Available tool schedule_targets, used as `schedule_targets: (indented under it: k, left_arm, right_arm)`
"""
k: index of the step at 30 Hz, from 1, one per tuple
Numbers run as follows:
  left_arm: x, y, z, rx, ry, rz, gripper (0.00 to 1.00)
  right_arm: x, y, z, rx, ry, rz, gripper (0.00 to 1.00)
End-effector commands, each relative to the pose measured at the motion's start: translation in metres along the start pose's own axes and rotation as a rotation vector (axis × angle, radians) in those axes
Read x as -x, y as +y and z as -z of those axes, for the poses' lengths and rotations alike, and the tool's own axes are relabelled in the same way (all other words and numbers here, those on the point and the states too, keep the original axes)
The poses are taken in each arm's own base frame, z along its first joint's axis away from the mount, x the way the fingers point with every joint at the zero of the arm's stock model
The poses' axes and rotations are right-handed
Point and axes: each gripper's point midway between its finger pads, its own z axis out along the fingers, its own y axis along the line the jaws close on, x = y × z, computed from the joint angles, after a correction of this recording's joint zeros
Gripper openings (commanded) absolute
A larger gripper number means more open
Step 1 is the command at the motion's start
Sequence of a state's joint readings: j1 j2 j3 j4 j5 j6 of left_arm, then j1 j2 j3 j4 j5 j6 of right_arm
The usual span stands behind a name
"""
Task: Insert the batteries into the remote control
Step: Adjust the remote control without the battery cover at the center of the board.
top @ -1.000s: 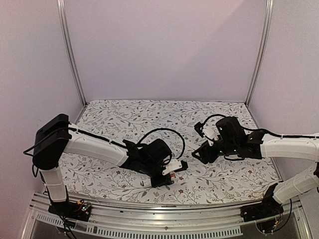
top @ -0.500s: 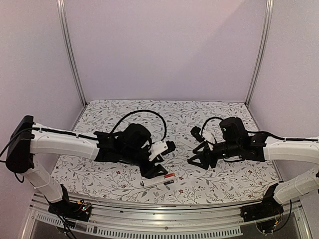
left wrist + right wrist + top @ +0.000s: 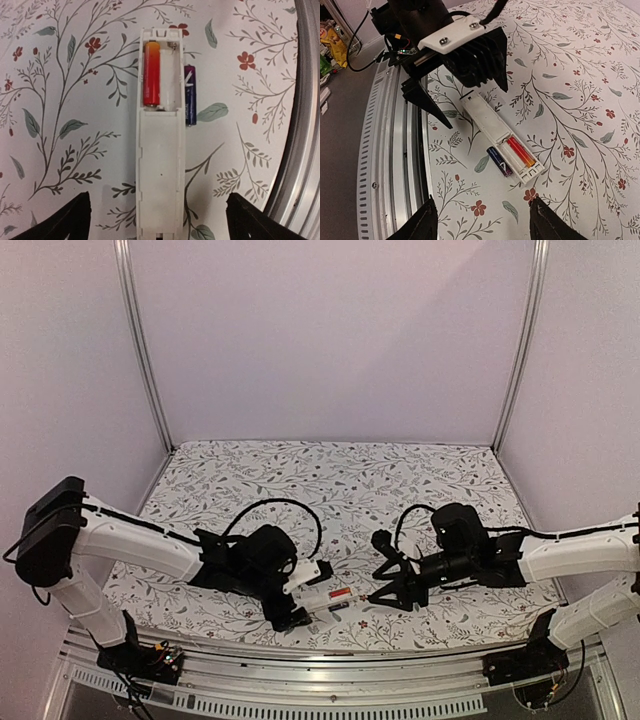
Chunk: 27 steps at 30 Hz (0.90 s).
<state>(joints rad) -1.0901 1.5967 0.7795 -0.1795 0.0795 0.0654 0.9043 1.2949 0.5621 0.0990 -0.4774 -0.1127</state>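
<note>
The left gripper [image 3: 159,215] is released, its fingers spread wide on either side of the remote control [image 3: 160,165] without touching it. The remote lies back-up on the floral counter [image 3: 60,100], running away from this gripper, its open battery compartment at the far end. The red-orange battery [image 3: 152,75] sits in the slot farther from the dark battery [image 3: 189,95], which lies loose on the counter against the remote's side. The right gripper [image 3: 482,220] hangs released near the compartment end, holding nothing.
</note>
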Motion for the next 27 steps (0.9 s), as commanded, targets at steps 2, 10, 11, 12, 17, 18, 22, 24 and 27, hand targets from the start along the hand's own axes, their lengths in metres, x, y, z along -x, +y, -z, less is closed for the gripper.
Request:
schedule_targets:
  k: [2, 10, 11, 12, 17, 18, 22, 24, 27]
  left_arm:
    - [-0.004, 0.019, -0.020, 0.125, 0.083, -0.055, 0.92]
    - [-0.005, 0.029, -0.023, 0.128, 0.101, -0.062, 0.62]
    - [-0.006, 0.031, -0.023, 0.127, 0.102, -0.057, 0.61]
    - [-0.006, 0.032, -0.023, 0.128, 0.105, -0.054, 0.59]
    - [-0.018, 0.050, -0.025, 0.176, 0.144, -0.035, 0.56]
    - [-0.017, 0.052, -0.025, 0.182, 0.142, -0.031, 0.56]
    - [-0.008, 0.059, -0.024, 0.188, 0.094, -0.013, 0.55]
    - [-0.004, 0.060, -0.025, 0.178, 0.076, -0.002, 0.55]
    - [-0.001, 0.057, -0.027, 0.159, 0.062, 0.004, 0.55]
  right_arm:
    - [0.000, -0.003, -0.003, -0.025, -0.020, 0.034, 0.61]
    - [0.002, -0.002, -0.002, -0.023, -0.027, 0.039, 0.61]
    - [0.001, -0.002, -0.003, -0.021, -0.022, 0.038, 0.61]
    - [0.001, -0.002, -0.003, -0.021, -0.021, 0.039, 0.61]
    - [0.002, -0.002, -0.006, -0.013, -0.015, 0.043, 0.61]
    - [0.002, -0.002, -0.006, -0.013, -0.013, 0.043, 0.61]
    - [0.004, -0.004, -0.009, -0.015, -0.008, 0.052, 0.61]
    - [0.006, -0.005, -0.009, -0.017, -0.007, 0.059, 0.61]
    - [0.007, -0.006, -0.011, -0.019, 0.003, 0.062, 0.61]
